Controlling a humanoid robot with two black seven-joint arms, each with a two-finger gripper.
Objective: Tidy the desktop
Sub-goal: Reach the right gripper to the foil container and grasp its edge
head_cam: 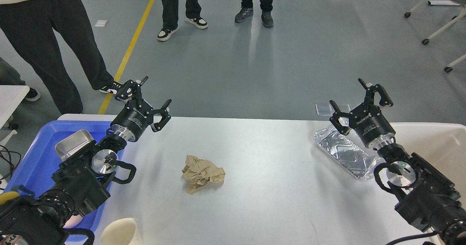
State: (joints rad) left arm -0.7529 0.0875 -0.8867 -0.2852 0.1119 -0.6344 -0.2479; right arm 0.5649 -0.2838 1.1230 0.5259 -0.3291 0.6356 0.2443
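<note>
head view: desktop [262, 201] fills the lower frame, white-grey, running edge to edge under both arms. left gripper [145, 97] is up over the desktop's far-left corner, jaws spread wide, nothing between them. right gripper [360, 97] is up over the far-right edge, jaws also spread, holding nothing.

crumpled brown paper ball [202, 173] sits near the middle of the desktop, well apart from both grippers. foil tray [344, 154] lies flat at the far right of the desktop, just below the right gripper and partly behind that arm. blue plastic tray [32, 161] is at the left end, with a steel square container [72, 146] in it, mostly covered by the left arm. cream paper cup [118, 232] shows at the near edge, cut off by the frame. white bin [433, 139] just beside the desktop on the right. three people's legs on the grey floor beyond, plus a yellow floor line [131, 48].
</note>
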